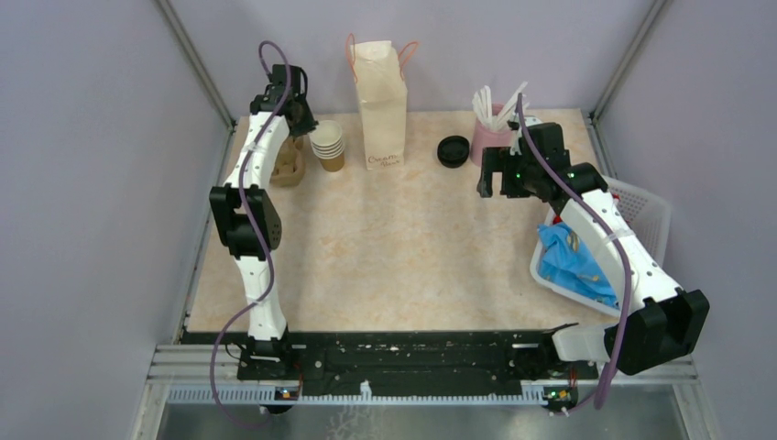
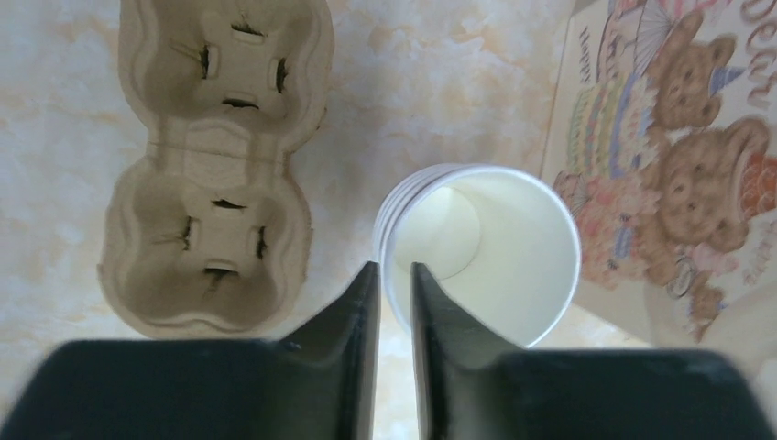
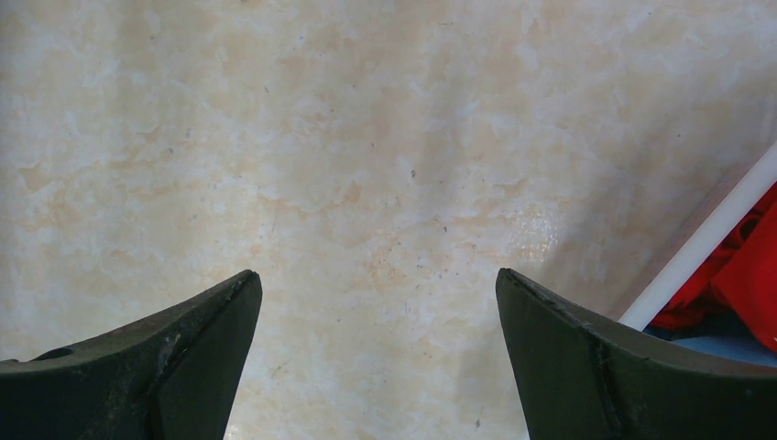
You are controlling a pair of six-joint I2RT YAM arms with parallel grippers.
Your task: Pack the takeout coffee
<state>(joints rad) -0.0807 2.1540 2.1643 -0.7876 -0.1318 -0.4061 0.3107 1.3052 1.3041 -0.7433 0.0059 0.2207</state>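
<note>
Where the top view looks down on the tabletop, the left arm reaches to a stack of paper cups standing between a cardboard carrier and a paper bag. A round black lid lies near the right fingers. No cup stands beneath it. Left wrist view: the left fingers are drawn nearly together, not yet pinching the near rim of the stack. Right wrist view: the right fingers stand spread wide above the tabletop, with the white rim of a basket at right.
</note>
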